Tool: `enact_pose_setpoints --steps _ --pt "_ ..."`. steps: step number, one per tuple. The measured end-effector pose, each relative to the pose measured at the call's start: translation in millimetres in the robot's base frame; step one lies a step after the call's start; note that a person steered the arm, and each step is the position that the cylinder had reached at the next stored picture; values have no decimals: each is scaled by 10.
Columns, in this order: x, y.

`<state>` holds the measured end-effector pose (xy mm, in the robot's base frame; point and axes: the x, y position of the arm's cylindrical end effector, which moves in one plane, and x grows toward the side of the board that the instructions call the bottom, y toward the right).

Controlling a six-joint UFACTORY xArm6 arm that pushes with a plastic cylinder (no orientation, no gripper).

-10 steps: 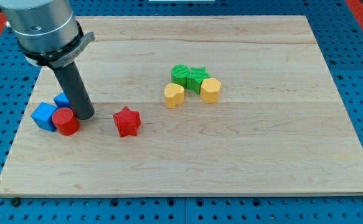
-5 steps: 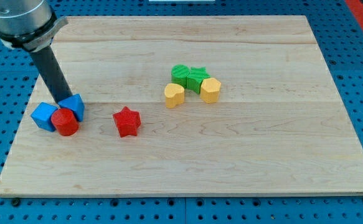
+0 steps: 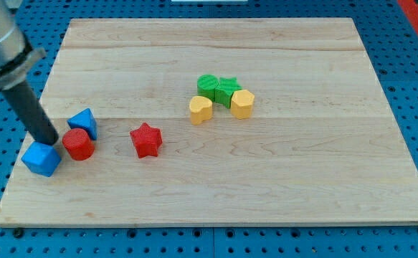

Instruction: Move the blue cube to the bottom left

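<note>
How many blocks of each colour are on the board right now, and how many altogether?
Blue: 2, the blue cube and the blue triangular block
Red: 2, the red cylinder and the red star
Green: 2, the green round block and the green star
Yellow: 2, the yellow rounded block and the yellow hexagonal block
Total: 8

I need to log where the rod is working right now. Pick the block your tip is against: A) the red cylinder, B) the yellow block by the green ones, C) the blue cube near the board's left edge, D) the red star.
C: my tip sits at the upper edge of the blue cube, near the board's left edge, while the red cylinder lies just to its right, apart from the tip.
</note>
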<state>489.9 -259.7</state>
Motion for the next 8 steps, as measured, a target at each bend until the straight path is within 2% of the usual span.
enact_pose_setpoints --steps 1,4,5,6,8 --pt "59 -230" --pt "463 252" --pt "657 16" --pt "870 225" --pt "929 731"
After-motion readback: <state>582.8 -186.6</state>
